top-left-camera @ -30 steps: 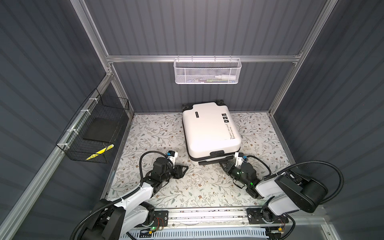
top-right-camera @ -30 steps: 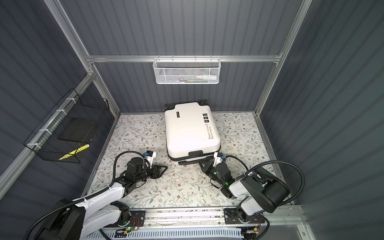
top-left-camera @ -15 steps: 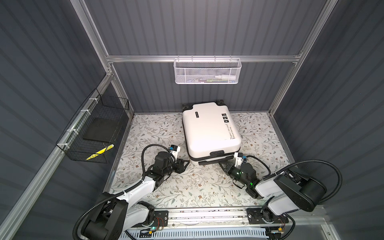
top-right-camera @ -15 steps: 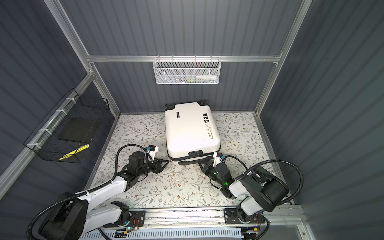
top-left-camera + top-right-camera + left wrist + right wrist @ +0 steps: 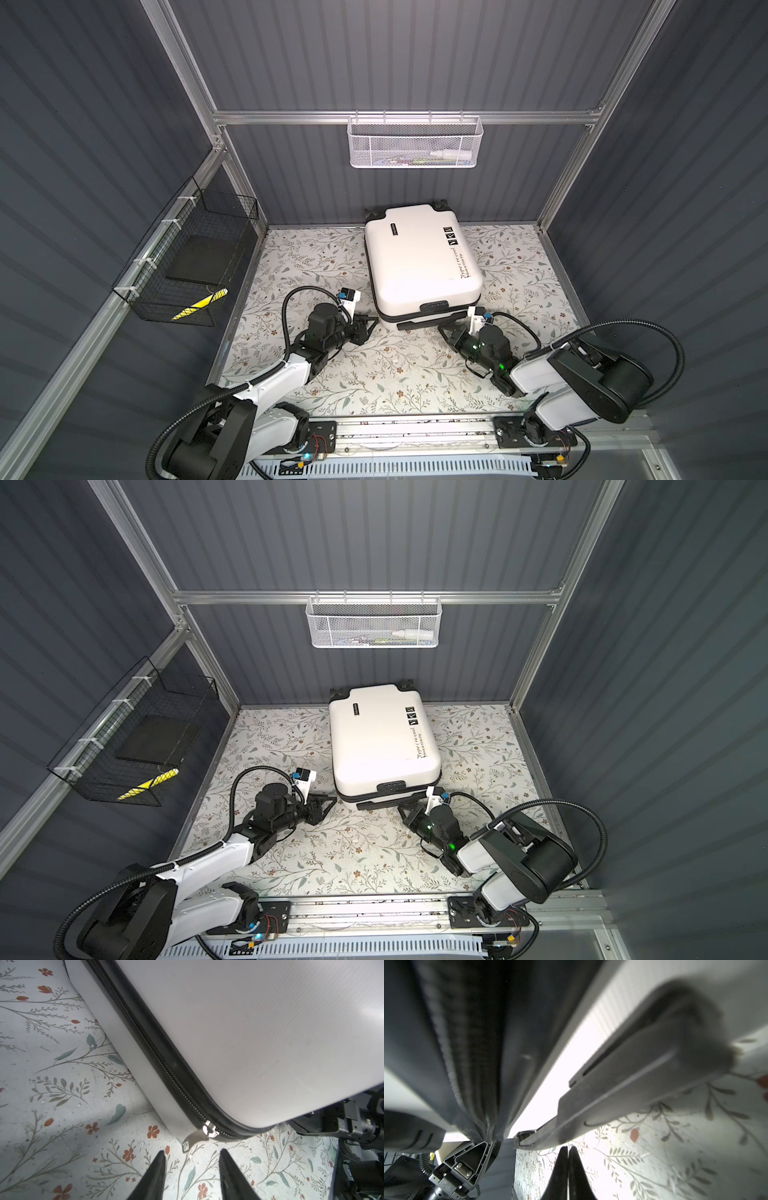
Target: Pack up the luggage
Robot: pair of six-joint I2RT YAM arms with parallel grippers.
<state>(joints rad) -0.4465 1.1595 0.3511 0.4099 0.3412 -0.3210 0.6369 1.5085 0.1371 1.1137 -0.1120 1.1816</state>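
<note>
**A:** Where is the luggage (image 5: 419,262)?

**B:** Flat on the desk (image 5: 374,374) at twelve o'clock, with its wheels against the back wall. The lid is down in both top views, and nothing is packed that I can see. I judge this to be the opening step, starting with the zipper.

**A:** And the left end effector (image 5: 192,1151)?

**B:** It is low on the desk at the case's seven o'clock corner. The wrist view shows its two fingers moderately apart with nothing between them. The metal zipper pull (image 5: 194,1137) hangs off the corner just beyond the tips, in line with the gap but not yet inside it.

**A:** The right end effector (image 5: 568,1148)?

**B:** It is at the five o'clock corner, just beside the black handle (image 5: 430,323). Its fingertips are pressed together and hold nothing.

**A:** What does the next move call for?

**B:** Probably a short push forward on the left, so the pull sits between the fingers, then a firm pinch. The tab is thin and lies loose, so the tips should stay low and centred or it will slip aside. After that comes a pull along the zipper (image 5: 158,1057), following the curve of the corner. The right side may need to brace the case so it doesn't slide.

**A:** Are the things to pack nearby?

**B:** Likely in the white basket (image 5: 415,143) at twelve o'clock and the black basket (image 5: 187,266) at nine. I can't make out what is in them.
</note>
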